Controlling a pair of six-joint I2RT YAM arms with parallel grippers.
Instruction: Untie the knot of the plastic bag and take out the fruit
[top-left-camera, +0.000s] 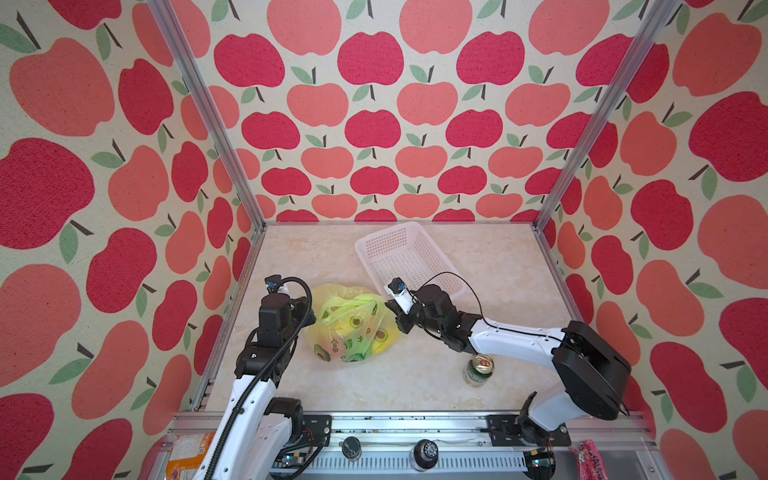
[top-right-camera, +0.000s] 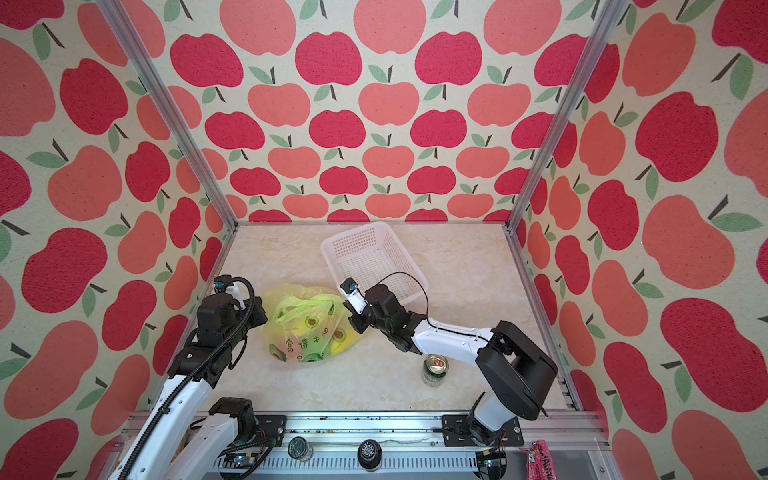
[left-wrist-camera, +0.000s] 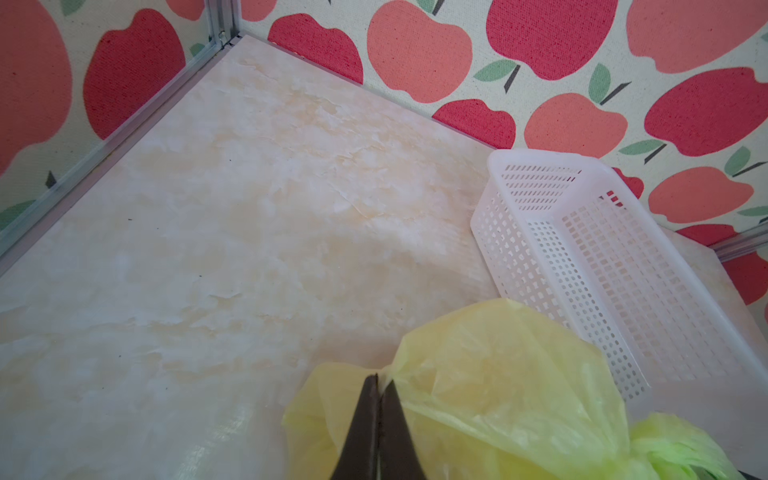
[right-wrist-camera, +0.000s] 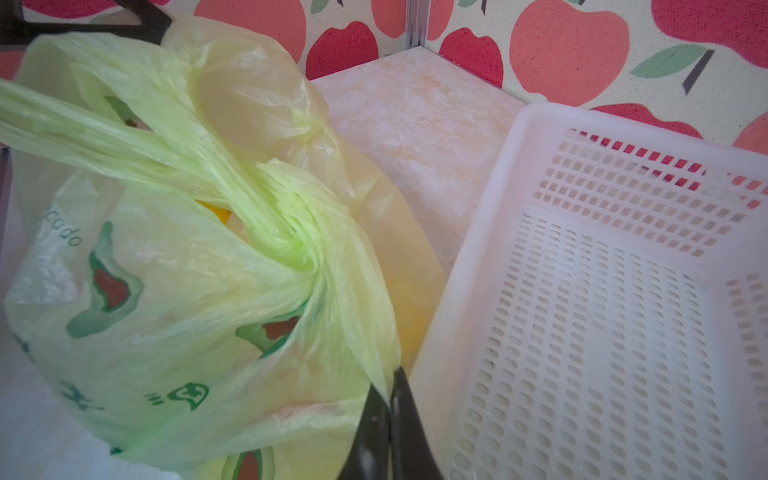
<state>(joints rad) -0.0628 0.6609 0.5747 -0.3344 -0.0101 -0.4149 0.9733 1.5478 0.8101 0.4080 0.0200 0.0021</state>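
Plastic bag on table, film nipped at opposite edges by left gripper and right gripper, both clamped tight. Between them, knot tied on top, yellow fruit inside. Just beside, white basket; farther off, green can.

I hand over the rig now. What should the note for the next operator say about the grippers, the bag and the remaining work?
Left gripper: jaws shut on the plastic bag, on film at its left side.
Right gripper: jaws shut on bag film at the side toward the white basket.
The bag lies on the table; the knot is tied; the fruit shows through the film, none out. The basket is empty.
Done: both grips on the bag. Left: untie the knot, take out the fruit.
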